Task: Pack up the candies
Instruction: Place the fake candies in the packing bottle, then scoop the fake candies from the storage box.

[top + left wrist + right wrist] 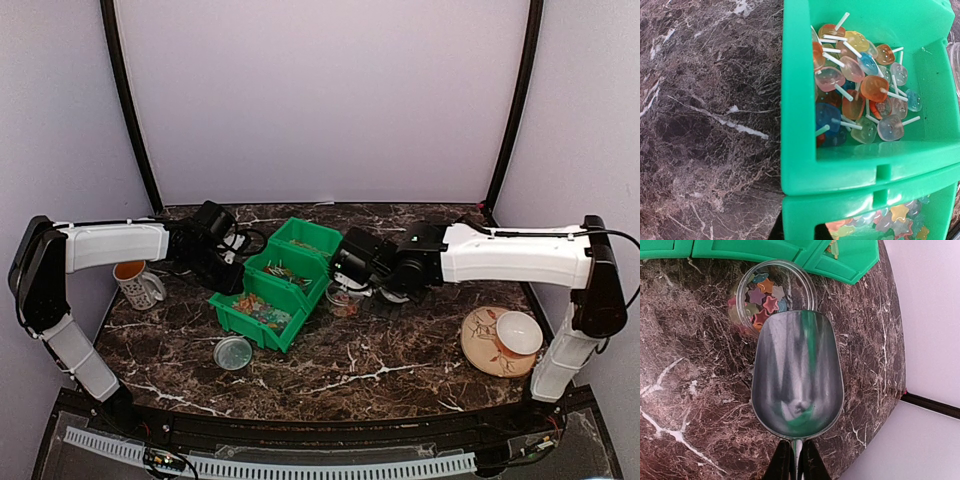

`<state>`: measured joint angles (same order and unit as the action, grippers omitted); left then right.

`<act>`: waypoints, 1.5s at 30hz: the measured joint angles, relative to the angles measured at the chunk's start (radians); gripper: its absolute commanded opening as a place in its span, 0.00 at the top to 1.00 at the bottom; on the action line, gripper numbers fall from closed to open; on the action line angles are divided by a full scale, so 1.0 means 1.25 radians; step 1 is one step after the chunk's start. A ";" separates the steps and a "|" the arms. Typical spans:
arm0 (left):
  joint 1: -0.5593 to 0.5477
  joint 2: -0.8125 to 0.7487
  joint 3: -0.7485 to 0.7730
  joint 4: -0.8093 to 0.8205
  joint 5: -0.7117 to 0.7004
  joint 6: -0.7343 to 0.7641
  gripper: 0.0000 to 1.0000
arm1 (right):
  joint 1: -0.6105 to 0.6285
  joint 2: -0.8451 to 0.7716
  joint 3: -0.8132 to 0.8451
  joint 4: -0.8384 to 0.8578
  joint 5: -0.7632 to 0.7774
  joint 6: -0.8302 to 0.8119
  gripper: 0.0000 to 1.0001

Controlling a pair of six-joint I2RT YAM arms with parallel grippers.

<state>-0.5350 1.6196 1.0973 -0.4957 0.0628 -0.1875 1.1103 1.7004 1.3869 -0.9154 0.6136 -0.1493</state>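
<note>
Nearest us, at the bottom edge of the right wrist view, the right jaws are clamped on the thin handle of the scoop point(797, 385). Its bowl is bare and its lip sits over the near rim of the open jar point(810, 287) in the upper middle. Candies point(762, 297), star-shaped and mixed in colour, lie inside the jar, which looks only partly filled. More sit in the front bin point(248, 322) at the centre of the top view. The left jaws' tips show at the bottom edge of their own view, which looks down on lollipops point(860, 85) in the next bin. We take them to be closed on the green bin's wall. We judge this load's pour into the jar finished. The next move calls for carrying the scoop to the front bin, dipping its lip under the candies, lifting level, and coming over the jar mouth without nudging it. The lid point(233, 352) lies lower left of the bins.
</note>
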 measured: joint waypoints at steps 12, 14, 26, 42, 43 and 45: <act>0.000 0.000 0.001 -0.001 0.000 0.001 1.00 | 0.000 0.023 0.140 -0.031 0.012 -0.033 1.00; 0.000 0.000 0.003 -0.002 -0.002 0.003 1.00 | 0.001 0.049 0.182 -0.029 0.010 -0.048 1.00; -0.011 -0.001 0.022 -0.034 -0.027 0.016 1.00 | 0.015 0.215 0.374 -0.068 -0.013 -0.120 1.00; -0.012 -0.016 0.010 -0.043 -0.008 0.034 1.00 | 0.040 0.360 0.481 -0.117 -0.034 -0.169 1.00; -0.012 -0.016 0.010 -0.043 -0.005 0.035 1.00 | 0.038 0.365 0.486 -0.119 -0.034 -0.173 1.00; -0.012 -0.016 0.010 -0.043 -0.003 0.036 1.00 | 0.035 0.377 0.497 -0.119 -0.034 -0.177 1.00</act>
<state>-0.5503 1.5997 1.1099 -0.5491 0.0586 -0.1425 1.1545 2.1712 2.0087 -1.0645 0.5713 -0.3702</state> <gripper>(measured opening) 0.082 0.074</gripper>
